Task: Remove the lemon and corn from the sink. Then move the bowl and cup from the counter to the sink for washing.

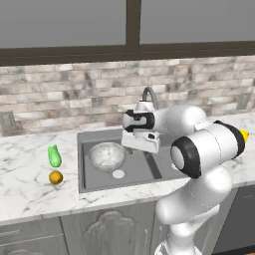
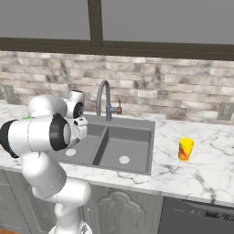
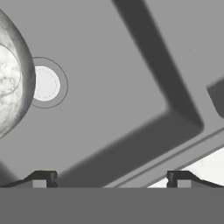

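left base view: corn (image 1: 54, 156) and lemon (image 1: 56, 177) lie on the counter (image 1: 25, 174), bowl (image 1: 106, 155) sits in the sink (image 1: 144, 167); gripper (image 3: 109, 180), jaws apart and empty, hangs beside it, presumably freed for the cup (image 2: 185, 149).

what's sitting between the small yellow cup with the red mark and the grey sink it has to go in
Nothing visible. The small yellow cup with the red mark stands alone on the white marble counter, right of the grey double-basin sink, with bare counter between them.

Readable text: none | Labels, brands, numbers, signs: none | Nearest to a marking: red-orange patch on cup (image 2: 185, 149), right of sink (image 2: 137, 124), no legible characters
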{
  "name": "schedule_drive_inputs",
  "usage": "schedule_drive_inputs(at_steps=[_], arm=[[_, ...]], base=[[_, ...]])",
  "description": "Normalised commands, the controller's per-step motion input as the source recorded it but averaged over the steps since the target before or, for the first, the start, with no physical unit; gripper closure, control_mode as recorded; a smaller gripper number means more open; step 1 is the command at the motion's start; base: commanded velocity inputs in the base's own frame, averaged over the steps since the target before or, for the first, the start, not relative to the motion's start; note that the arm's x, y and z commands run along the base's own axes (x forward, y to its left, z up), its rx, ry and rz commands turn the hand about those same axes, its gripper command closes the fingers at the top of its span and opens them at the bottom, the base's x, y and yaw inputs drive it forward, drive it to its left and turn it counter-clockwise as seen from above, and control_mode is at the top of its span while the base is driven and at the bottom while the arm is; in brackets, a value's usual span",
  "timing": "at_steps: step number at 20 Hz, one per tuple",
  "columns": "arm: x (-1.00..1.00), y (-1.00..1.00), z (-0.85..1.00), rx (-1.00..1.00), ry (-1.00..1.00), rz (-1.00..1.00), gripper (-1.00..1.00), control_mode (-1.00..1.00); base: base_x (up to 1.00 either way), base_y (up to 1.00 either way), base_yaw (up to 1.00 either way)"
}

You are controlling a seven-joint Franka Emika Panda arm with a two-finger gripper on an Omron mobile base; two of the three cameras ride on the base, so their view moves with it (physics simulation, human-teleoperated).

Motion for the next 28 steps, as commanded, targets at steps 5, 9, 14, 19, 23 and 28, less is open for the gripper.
schedule_drive_inputs(at_steps=[5,9,14,19,23,28], arm=[[-0.27,-0.24,0.15,0.0,0.0,0.06,-1.0,-1.0],[-0.25,-0.26,0.14,0.0,0.0,0.06,-1.0,-1.0],[-0.24,-0.27,0.12,0.0,0.0,0.08,-1.0,-1.0],[-0.24,-0.28,0.1,0.0,-0.02,0.09,-1.0,-1.0],[-0.2,-0.31,0.09,0.0,-0.04,0.09,-1.0,-1.0],[-0.13,-0.34,0.11,0.0,-0.01,0.1,-1.0,-1.0]], base=[[0.0,0.0,0.0],[0.0,0.0,0.0],[0.0,0.0,0.0],[0.0,0.0,0.0],[0.0,0.0,0.0],[0.0,0.0,0.0]])
